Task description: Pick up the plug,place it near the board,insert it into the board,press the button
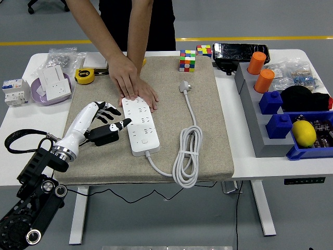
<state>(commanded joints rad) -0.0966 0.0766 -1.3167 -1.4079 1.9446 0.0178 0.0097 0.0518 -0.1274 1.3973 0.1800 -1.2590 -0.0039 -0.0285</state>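
- The robot's left hand (pixel 106 117) is in over the beige mat (pixel 208 151), white forearm angled up from the lower left, black fingers (pixel 110 110) fanned out and not wrapped around anything.
- Right under and beside that hand sits the black plug (pixel 103 135), a chunky adapter block, lying on the mat just left of the board (pixel 139 125). The thumb tip looks like it's past the plug, over the board's left edge, but I can't tell if it's actually touching.
- The board is the long white power strip, lying lengthwise on the mat. Its white cable (pixel 186 156) runs off the near end, loops into a coil at the mat's front right, then goes up to a white plug head (pixel 184 86) lying further back.
- A person stands at the far side and has both hands (pixel 132 83) pressed flat on the far end of the board, holding it down.
- Right arm of the robot doesn't show anywhere.
- Other stuff on the white surface (pixel 244 166): a yellow tape measure (pixel 84 76) and a purple bowl (pixel 47 94) with a white socket in it at far left, a Rubik's cube (pixel 187 60) at the back of the mat, two orange cups (pixel 260 71) and a lemon (pixel 304 133) in a blue bin on the right.
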